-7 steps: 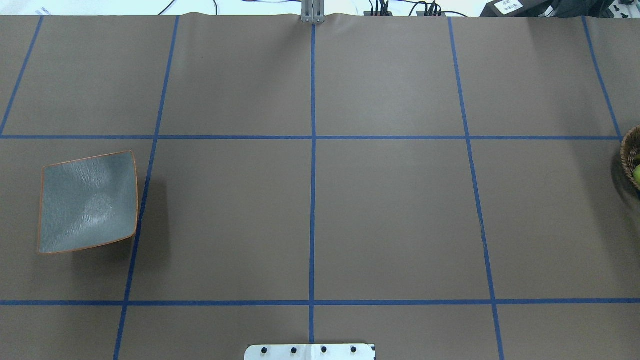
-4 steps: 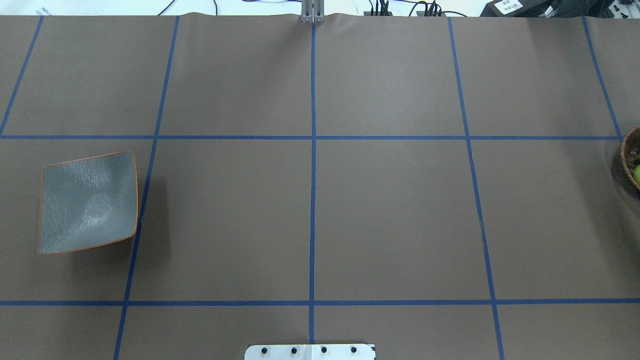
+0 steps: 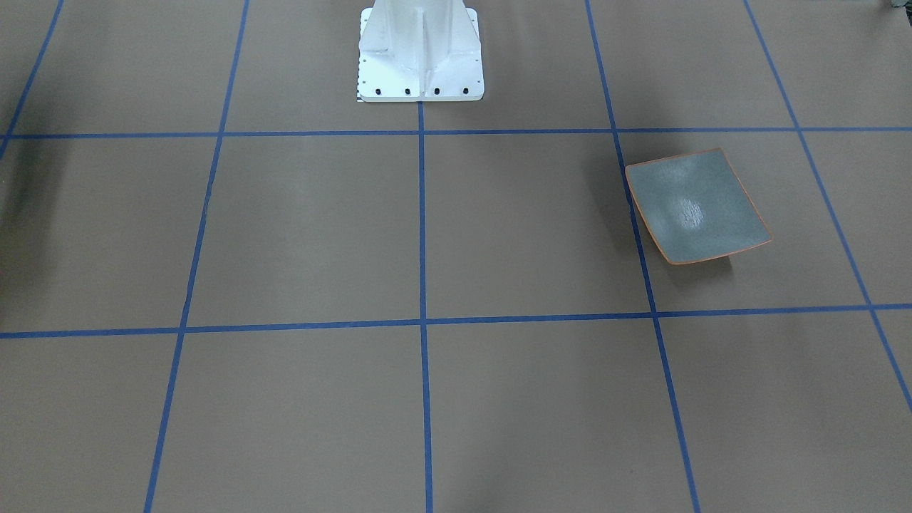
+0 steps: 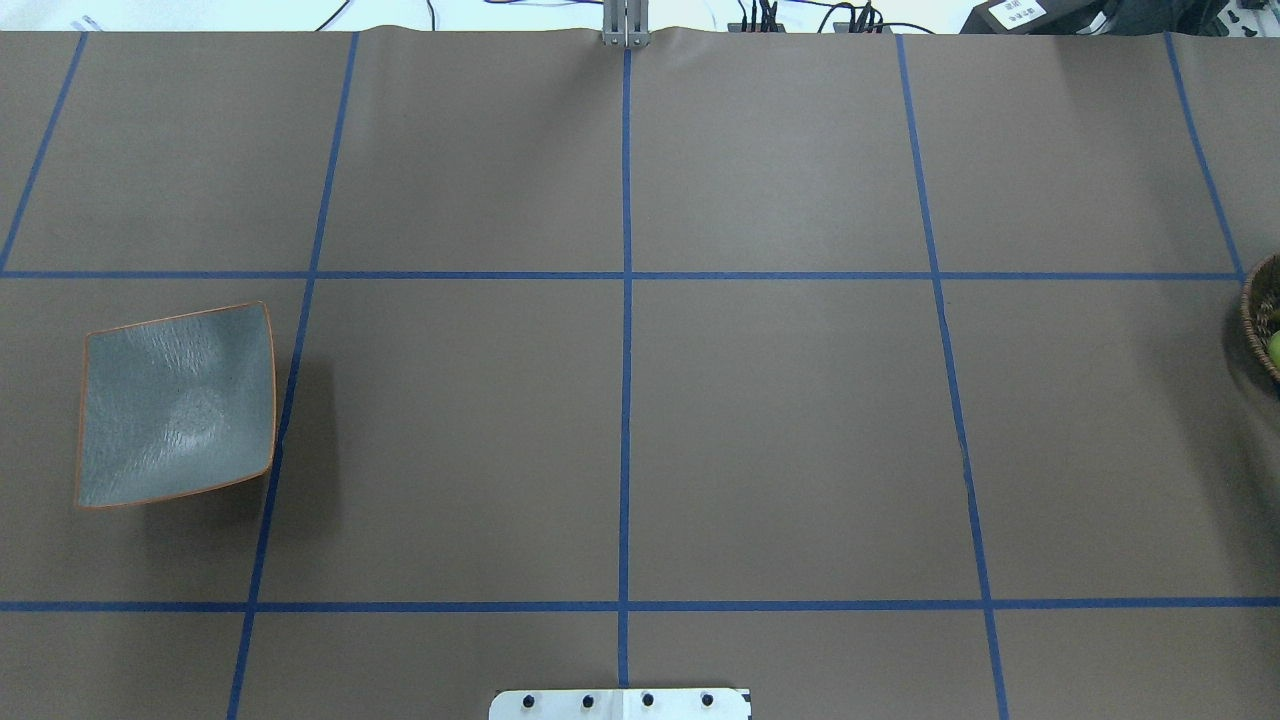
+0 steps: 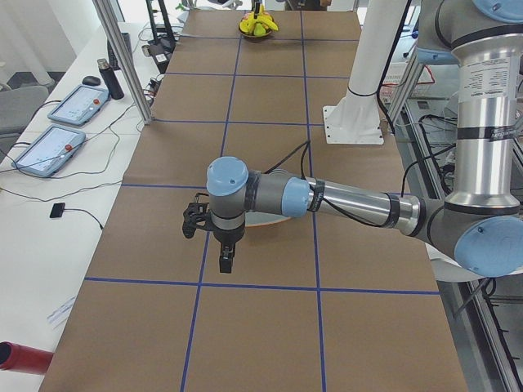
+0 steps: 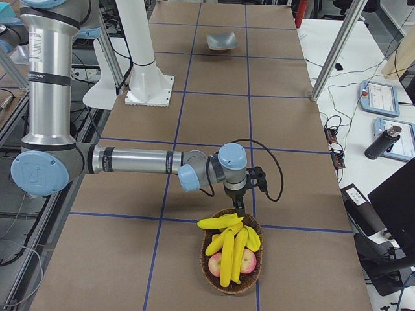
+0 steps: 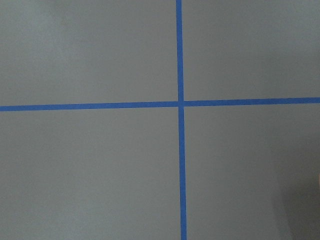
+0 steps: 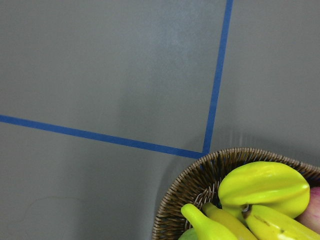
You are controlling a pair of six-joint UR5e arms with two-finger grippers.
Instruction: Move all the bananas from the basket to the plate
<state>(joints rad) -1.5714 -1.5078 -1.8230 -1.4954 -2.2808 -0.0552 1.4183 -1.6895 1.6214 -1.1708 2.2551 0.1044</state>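
Note:
The plate (image 4: 175, 405) is a square grey-green dish with an orange rim, lying bare at the table's left; it also shows in the front view (image 3: 695, 206). Several bananas (image 6: 228, 256) lie in a wicker basket (image 6: 211, 275) at the table's right end, cut off by the overhead view's edge (image 4: 1258, 310). The right wrist view shows the basket rim (image 8: 185, 187) and bananas (image 8: 225, 222). My right gripper (image 6: 240, 208) hangs just above the basket. My left gripper (image 5: 225, 265) hangs beside the plate. I cannot tell whether either is open or shut.
The basket also holds a ridged yellow fruit (image 8: 265, 187) and two pink-red fruits (image 6: 248, 261). The white robot base (image 3: 420, 53) stands at the table's middle edge. Blue tape lines (image 7: 180, 104) cross the brown table. Metal posts and tablets stand beyond the far edge (image 5: 122, 57).

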